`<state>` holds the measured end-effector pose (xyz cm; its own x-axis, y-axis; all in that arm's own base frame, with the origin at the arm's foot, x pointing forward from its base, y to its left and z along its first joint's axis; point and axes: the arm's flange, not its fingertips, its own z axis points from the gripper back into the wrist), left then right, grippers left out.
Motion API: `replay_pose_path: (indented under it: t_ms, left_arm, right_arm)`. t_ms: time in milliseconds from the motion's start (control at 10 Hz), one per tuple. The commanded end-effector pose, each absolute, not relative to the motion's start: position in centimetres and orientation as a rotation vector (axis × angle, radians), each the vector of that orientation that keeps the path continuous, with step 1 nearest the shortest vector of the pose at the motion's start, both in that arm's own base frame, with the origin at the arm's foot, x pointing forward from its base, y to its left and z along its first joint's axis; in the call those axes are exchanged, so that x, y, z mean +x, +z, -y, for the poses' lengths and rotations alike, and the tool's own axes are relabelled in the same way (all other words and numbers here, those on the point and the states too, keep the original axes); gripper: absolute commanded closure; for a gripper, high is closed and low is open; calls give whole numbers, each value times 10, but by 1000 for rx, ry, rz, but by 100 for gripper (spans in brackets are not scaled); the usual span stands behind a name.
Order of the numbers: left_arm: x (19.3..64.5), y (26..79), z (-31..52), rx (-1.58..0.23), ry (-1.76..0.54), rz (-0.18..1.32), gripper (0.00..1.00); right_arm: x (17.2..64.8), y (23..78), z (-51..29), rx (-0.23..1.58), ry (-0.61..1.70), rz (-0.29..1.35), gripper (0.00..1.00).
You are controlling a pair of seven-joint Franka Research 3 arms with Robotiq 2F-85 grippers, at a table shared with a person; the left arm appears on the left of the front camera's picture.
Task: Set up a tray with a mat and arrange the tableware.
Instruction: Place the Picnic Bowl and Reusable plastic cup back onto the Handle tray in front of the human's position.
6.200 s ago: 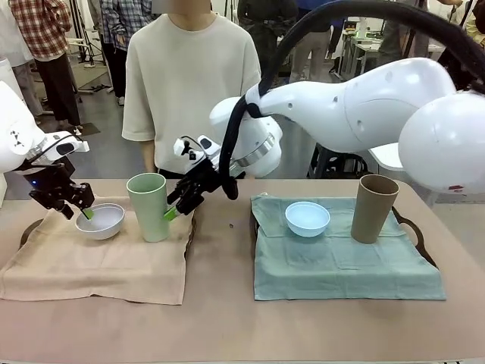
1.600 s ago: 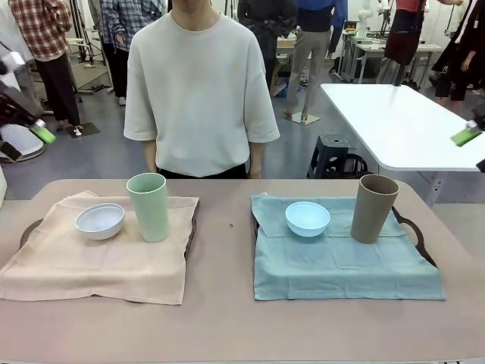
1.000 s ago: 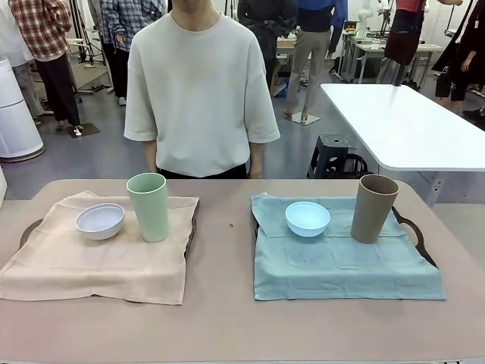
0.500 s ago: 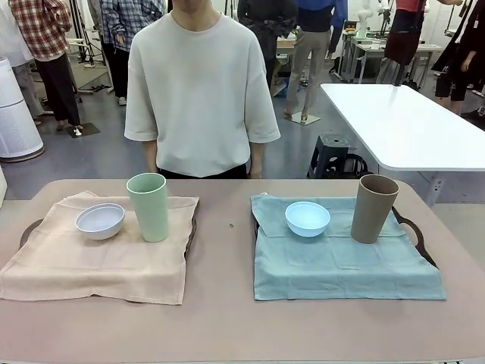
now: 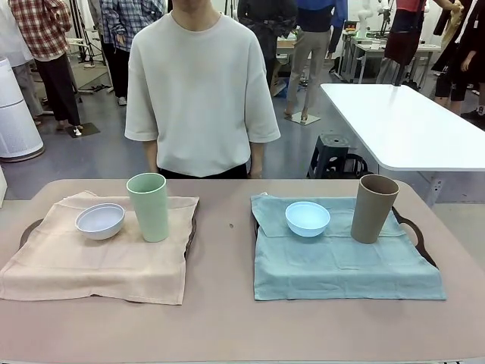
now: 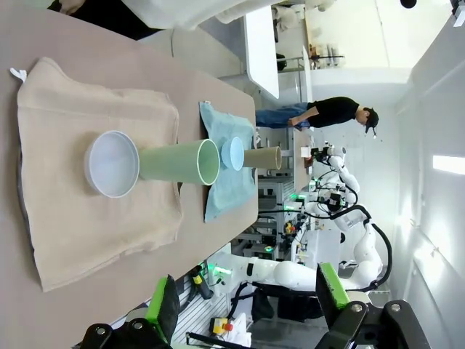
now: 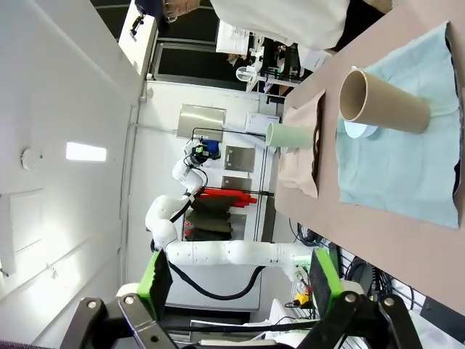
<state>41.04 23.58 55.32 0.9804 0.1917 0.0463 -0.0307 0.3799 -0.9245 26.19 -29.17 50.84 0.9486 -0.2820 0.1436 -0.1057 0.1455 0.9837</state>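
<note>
A: Where does the tableware stand?

B: White bowl (image 5: 100,221) beside green tumbler (image 5: 148,206) on the beige mat (image 5: 91,265); blue bowl (image 5: 308,218) near brown tumbler (image 5: 373,208) on the teal mat (image 5: 341,265).

A: Fingers?

B: Left gripper (image 6: 243,305) and right gripper (image 7: 236,280), both pairs apart, holding nothing, clear of the bench (image 5: 227,318).

A: Risk?

B: The 2 tall tumblers could topple if a mat is tugged.

Seen from the left gripper (image 6: 247,305), a bowl (image 6: 111,163) and a tumbler (image 6: 178,161) stand side by side on the nearer mat (image 6: 87,240). Beyond lies a second mat (image 6: 231,190), bearing another bowl (image 6: 233,153) and tumbler (image 6: 263,158). A person (image 5: 200,91) stands across the table (image 5: 227,326).
</note>
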Motion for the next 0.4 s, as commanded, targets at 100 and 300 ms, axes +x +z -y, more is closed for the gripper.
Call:
replay_pose_path:
  t_ms: [100,300]
  left_arm:
    - [409,553,-237,-1180,142,157,0]
    - [409,553,-237,-1180,142,157,0]
  right_arm:
    - [261,509,292,1437,-121,335,0]
    - [261,509,292,1437,-121,335,0]
